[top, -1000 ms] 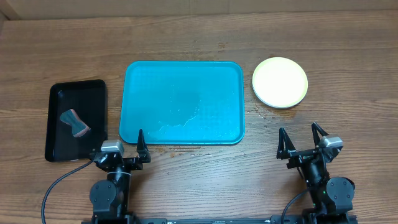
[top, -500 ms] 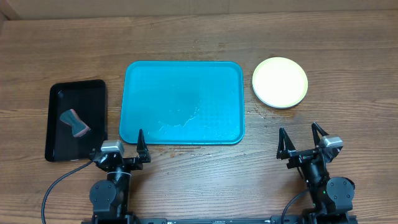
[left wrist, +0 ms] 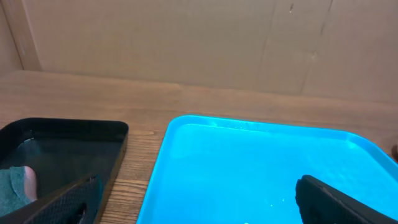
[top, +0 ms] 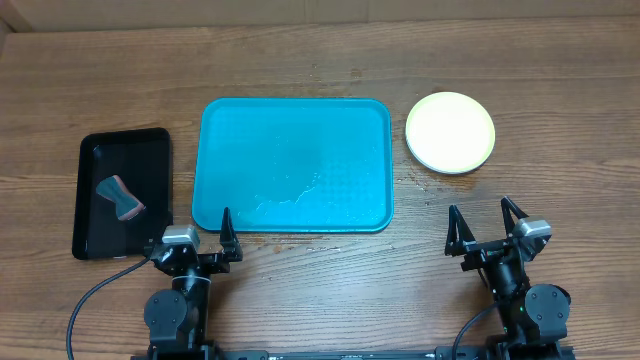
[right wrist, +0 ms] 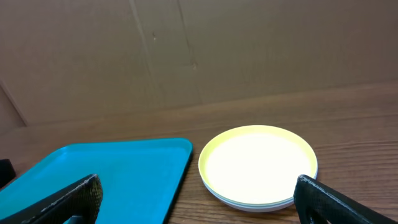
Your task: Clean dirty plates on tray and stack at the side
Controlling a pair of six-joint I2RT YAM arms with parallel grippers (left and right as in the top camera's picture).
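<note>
The plates (top: 450,132) are stacked on the table right of the turquoise tray (top: 292,163), a yellow-green one on top; they also show in the right wrist view (right wrist: 258,166). The tray holds no plates, only some wet streaks near its front; it also shows in the left wrist view (left wrist: 261,171) and the right wrist view (right wrist: 112,177). My left gripper (top: 198,232) is open and empty just in front of the tray's front left corner. My right gripper (top: 485,226) is open and empty, in front of the plates and well apart from them.
A smaller black tray (top: 123,191) lies left of the turquoise tray and holds a grey sponge-like wiper (top: 120,197). A brown cardboard wall runs along the table's far edge (left wrist: 186,43).
</note>
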